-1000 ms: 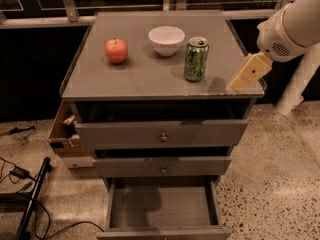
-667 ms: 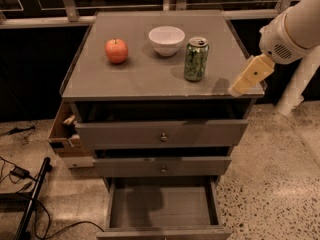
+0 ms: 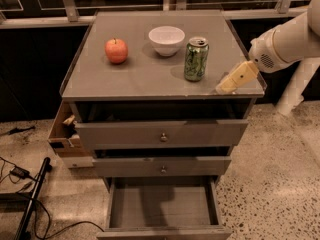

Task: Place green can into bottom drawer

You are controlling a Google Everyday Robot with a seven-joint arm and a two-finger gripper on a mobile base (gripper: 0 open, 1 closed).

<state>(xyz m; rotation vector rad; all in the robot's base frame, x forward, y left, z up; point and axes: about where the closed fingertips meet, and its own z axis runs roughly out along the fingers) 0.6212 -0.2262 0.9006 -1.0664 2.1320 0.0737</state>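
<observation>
The green can stands upright on the grey cabinet top, right of centre, with its silver top showing. The bottom drawer is pulled out wide below the two upper drawers, and its flat grey floor is bare. My gripper hangs from the white arm at the right front edge of the top, a short way right of the can and not touching it.
A white bowl stands behind the can and a red apple to the left. A cardboard box sits by the cabinet's left side. Cables and a black pole lie on the floor at left.
The view has not shifted and the cabinet sits where it did. The gripper has stayed at the right front edge, near the can.
</observation>
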